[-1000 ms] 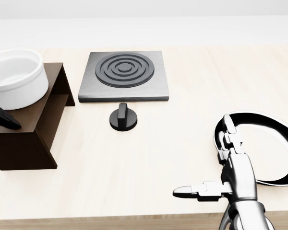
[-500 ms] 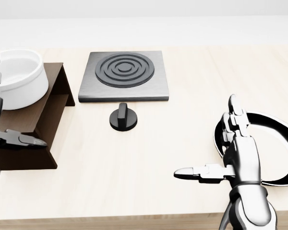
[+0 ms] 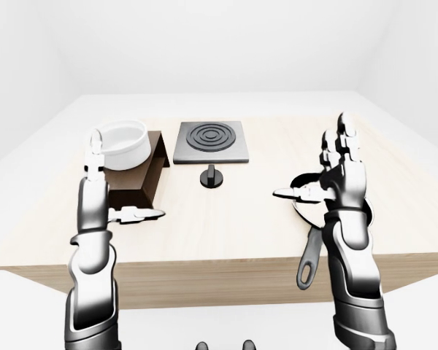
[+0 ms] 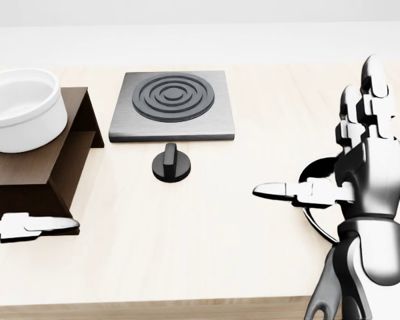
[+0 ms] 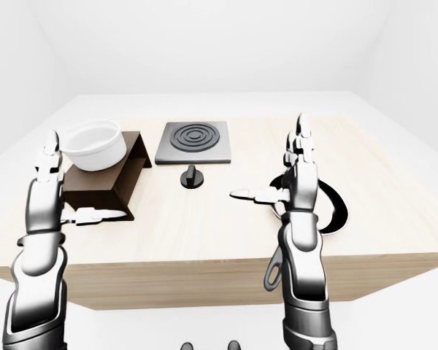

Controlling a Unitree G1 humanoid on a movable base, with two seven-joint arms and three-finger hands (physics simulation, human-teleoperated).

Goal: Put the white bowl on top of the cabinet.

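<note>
The white bowl (image 4: pixel 20 110) sits upright on top of the dark brown cabinet (image 4: pixel 63 157) at the left of the wooden table (image 4: pixel 207 220). My left hand (image 3: pixel 115 189) is open and empty, fingers pointing up and thumb out. It stands below and beside the cabinet and is apart from the bowl. In the head view only its thumb (image 4: pixel 27 227) shows. My right hand (image 4: pixel 320 143) is open and empty, raised above the table's right side.
A grey hot plate (image 4: pixel 172 103) with dark rings lies at the top middle, with a black knob (image 4: pixel 171 163) below it. A black frying pan (image 5: pixel 336 208) lies under my right hand, its handle (image 3: pixel 306 266) hanging over the table's near edge.
My left hand has drawn back from the bowl toward the lower left. My right hand has risen higher. The bowl stays on the cabinet.
</note>
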